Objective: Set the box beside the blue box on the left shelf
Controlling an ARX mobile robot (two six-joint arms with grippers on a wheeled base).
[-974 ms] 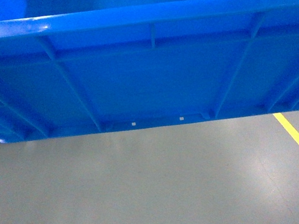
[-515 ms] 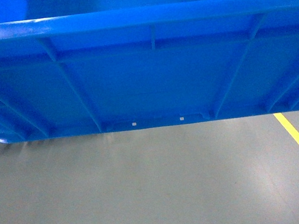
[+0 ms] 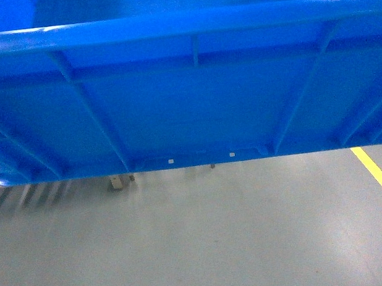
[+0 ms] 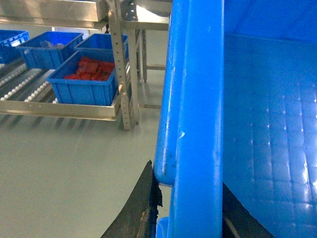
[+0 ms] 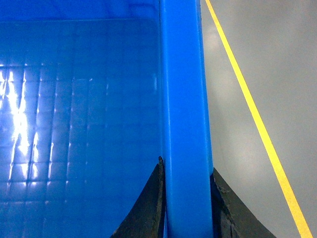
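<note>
The large bright blue open-top plastic crate (image 3: 190,92) looks stiff, bulky and slick, best carried by opposite rims. The left gripper (image 4: 185,208) fingers clamp its thick rim at 9 o'clock, the right gripper (image 5: 185,203) fingers at 3 o'clock. It hangs above the grey floor (image 3: 193,245). Farther off, toward 10 o'clock, stands the grey steel roller shelf (image 4: 59,108) carrying smaller blue crates (image 4: 81,82).

Left gripper (image 4: 190,210) clamping box (image 4: 195,99) rim, left shelf (image 4: 59,108) holding blue crates (image 4: 84,79) beyond.
</note>
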